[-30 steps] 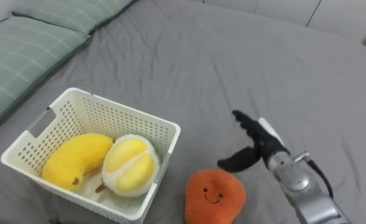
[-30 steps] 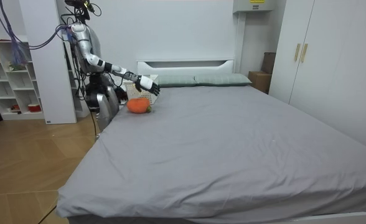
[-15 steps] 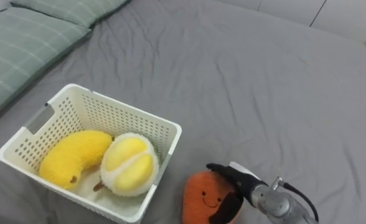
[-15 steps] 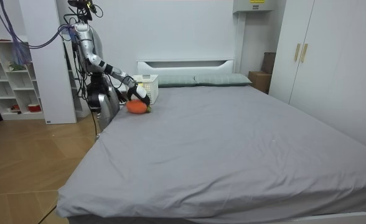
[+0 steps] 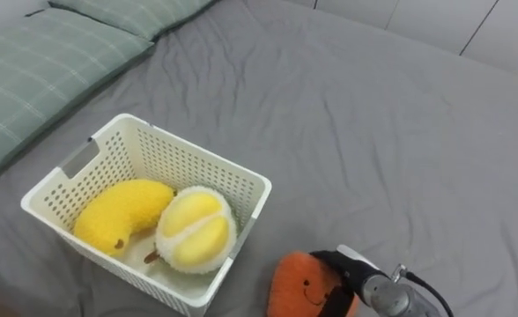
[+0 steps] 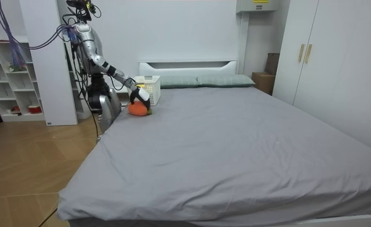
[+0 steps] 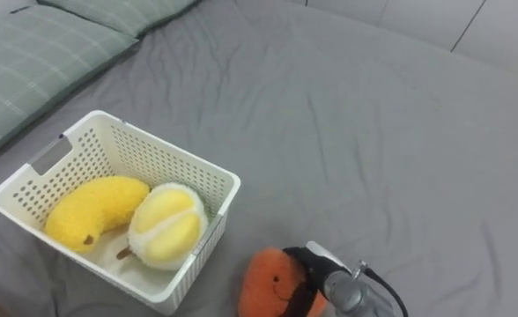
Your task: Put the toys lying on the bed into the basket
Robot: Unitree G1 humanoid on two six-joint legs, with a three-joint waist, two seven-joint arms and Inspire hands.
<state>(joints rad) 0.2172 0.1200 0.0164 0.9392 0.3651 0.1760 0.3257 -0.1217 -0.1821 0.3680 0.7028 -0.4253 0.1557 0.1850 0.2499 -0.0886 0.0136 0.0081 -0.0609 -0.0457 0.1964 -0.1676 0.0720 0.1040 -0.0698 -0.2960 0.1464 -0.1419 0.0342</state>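
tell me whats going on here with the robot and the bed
The robot stands at the side of the grey bed. Its right hand has its fingers curled over the orange smiling plush toy, which lies on the sheet beside the white perforated plastic basket, not yet in it. A yellow plush banana and a yellow-and-white plush durian already lie in the basket.

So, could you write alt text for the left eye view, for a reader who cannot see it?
The right robot hand reaches over an orange plush toy on the grey bed, beside a white basket holding a yellow banana toy and a round yellow toy.
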